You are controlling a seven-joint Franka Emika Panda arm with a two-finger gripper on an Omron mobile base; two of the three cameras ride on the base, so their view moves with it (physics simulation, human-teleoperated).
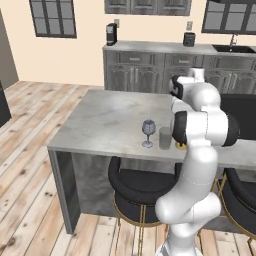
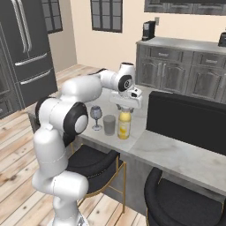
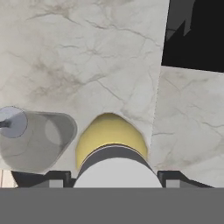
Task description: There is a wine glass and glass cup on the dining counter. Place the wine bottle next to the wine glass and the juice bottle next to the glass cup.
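Observation:
The yellow juice bottle [image 2: 124, 126] stands upright on the dining counter [image 2: 176, 154], close beside the grey glass cup [image 2: 109, 125]. The stemmed wine glass [image 2: 96, 115] is just left of the cup. My gripper [image 2: 126, 107] comes down over the bottle's top and is still open. In the hand view the bottle [image 3: 111, 135] rises between my fingertips [image 3: 57, 178], with the cup [image 3: 37, 140] to its left. From the left base my arm hides most of the bottle [image 1: 180, 146], which stands beside the cup [image 1: 165, 138] and wine glass [image 1: 148, 131]. The wine bottle is out of view.
A raised black divider [image 2: 190, 119] stands on the counter right of the bottle. Black stools [image 2: 95, 161] with gold frames sit under the counter's near edge. A back counter [image 1: 150, 49] carries a coffee machine [image 1: 111, 34] and a sink [image 1: 232, 49]. A dark fridge [image 2: 26, 48] stands at left.

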